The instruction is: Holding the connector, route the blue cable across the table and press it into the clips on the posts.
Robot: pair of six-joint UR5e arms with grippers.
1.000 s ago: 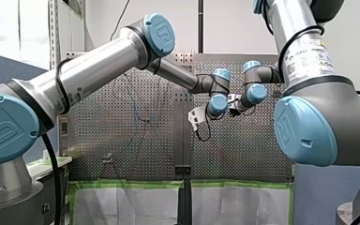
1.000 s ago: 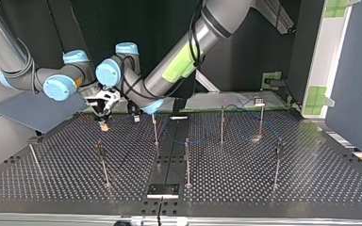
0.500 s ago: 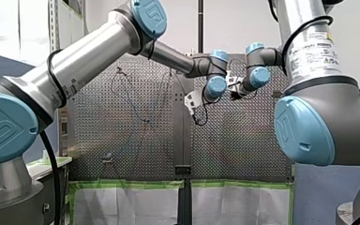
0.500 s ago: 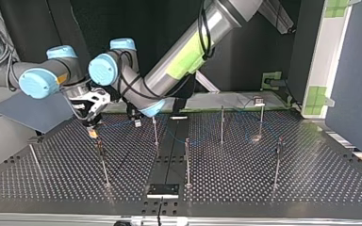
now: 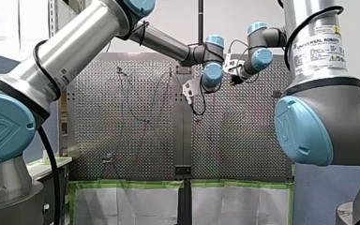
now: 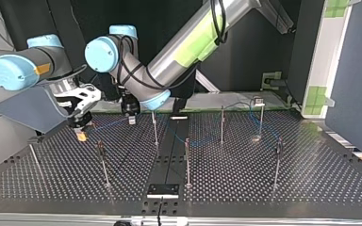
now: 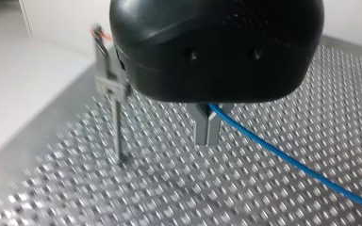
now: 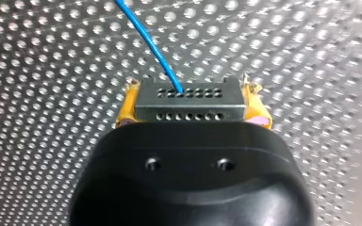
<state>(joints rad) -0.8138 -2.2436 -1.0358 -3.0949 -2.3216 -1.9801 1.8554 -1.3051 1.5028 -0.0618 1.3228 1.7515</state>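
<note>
In the right wrist view my right gripper point(image 8: 191, 94) is shut on a grey connector point(image 8: 188, 107) with rows of small holes, its yellow pads point(image 8: 125, 113) clamping both ends. The blue cable point(image 8: 153, 44) leaves the connector's face and runs ahead over the perforated table. My left gripper point(image 7: 207, 132) has its metal fingers shut on the blue cable point(image 7: 287, 160), which trails off beside it. In the top view my right gripper point(image 6: 80, 133) hangs low at the left and my left gripper point(image 6: 131, 119) is just right of it, with the cable point(image 6: 106, 124) stretched between them.
Several thin posts stand on the table point(image 6: 311, 174), the closest being one point(image 6: 102, 162) in front of the grippers and one point(image 6: 155, 129) beside my left gripper. A post with a clip point(image 7: 114, 94) stands beside my left gripper. The cable's other end reaches a fixture point(image 6: 258, 100) at the back.
My right gripper has moved toward the top view's left and nearer that camera with the connector. The cable between the grippers has drawn out straighter.
</note>
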